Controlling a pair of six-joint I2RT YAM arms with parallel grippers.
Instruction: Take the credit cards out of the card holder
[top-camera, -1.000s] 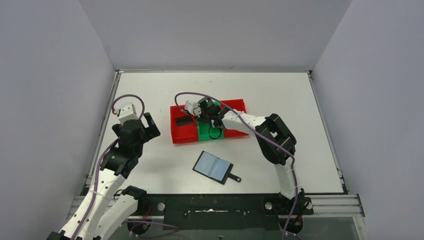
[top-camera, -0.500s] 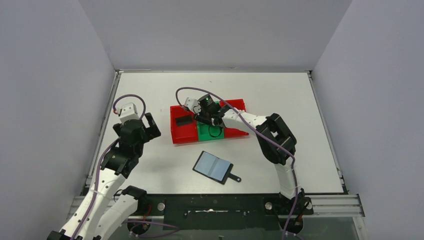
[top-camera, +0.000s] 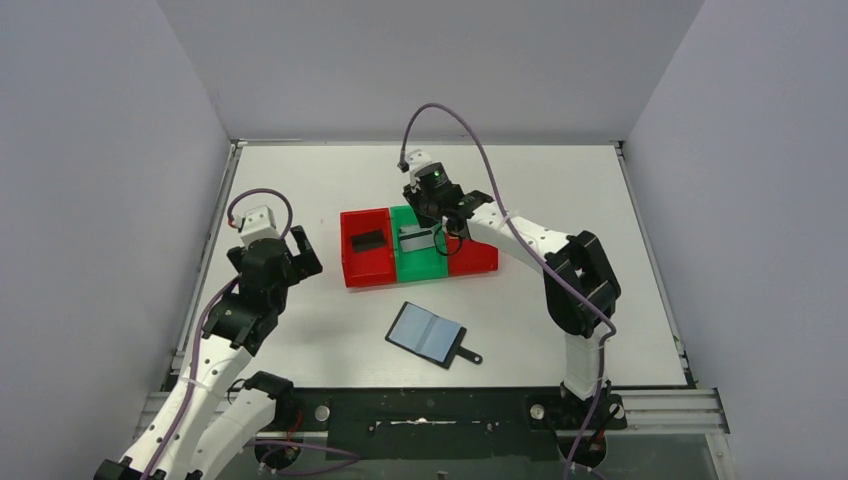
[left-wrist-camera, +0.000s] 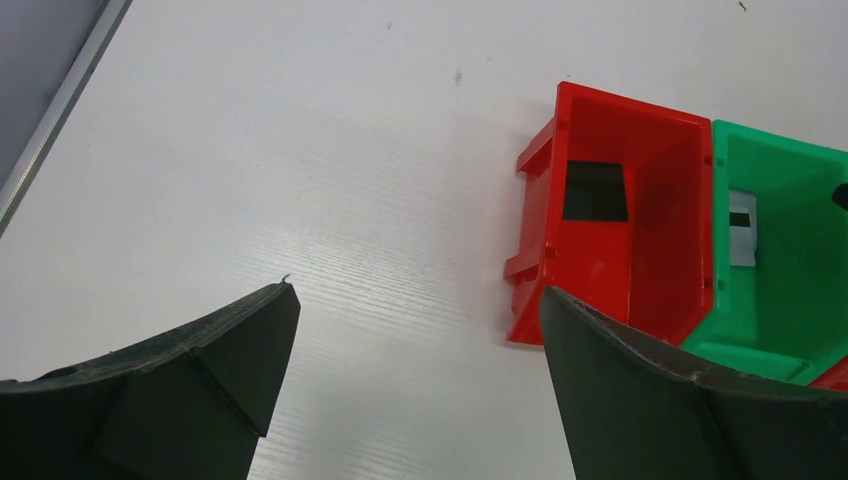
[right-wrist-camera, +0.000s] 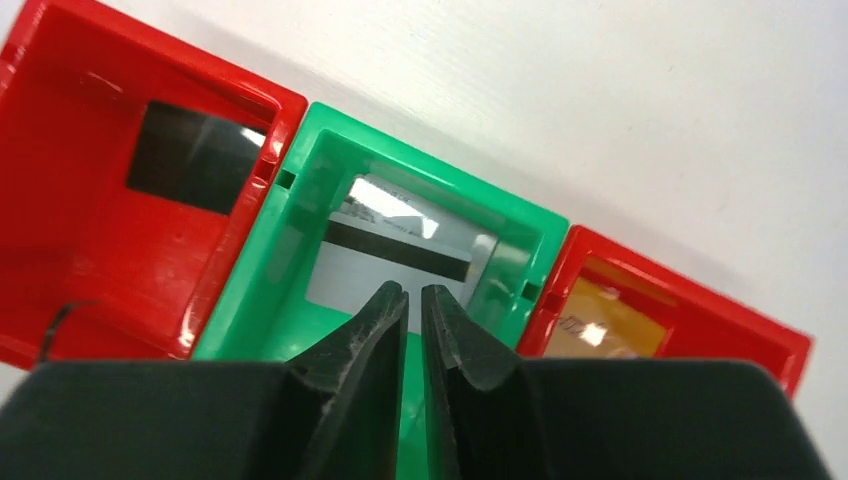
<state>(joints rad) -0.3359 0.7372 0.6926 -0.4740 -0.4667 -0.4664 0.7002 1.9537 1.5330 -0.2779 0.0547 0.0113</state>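
The card holder (top-camera: 430, 333) lies open on the table, blue-grey pockets up, snap tab at its near right. The black card (top-camera: 368, 239) lies in the left red bin (top-camera: 350, 250); it also shows in the left wrist view (left-wrist-camera: 594, 190) and the right wrist view (right-wrist-camera: 195, 157). The silver-grey card (right-wrist-camera: 400, 245) lies in the green bin (right-wrist-camera: 430, 180). The orange-gold card (right-wrist-camera: 605, 320) lies in the right red bin (right-wrist-camera: 700, 285). My right gripper (right-wrist-camera: 413, 292) is shut and empty above the green bin. My left gripper (left-wrist-camera: 415, 295) is open and empty, left of the bins.
The three bins stand in a row mid-table, red, green (top-camera: 418, 262), red (top-camera: 475, 258). My right arm reaches over the right red bin from the near right. Side walls close the table on the left, right and far edges.
My right gripper has lifted from low over the green bin. The silver-grey card now lies uncovered in the green bin. The left arm has not moved.
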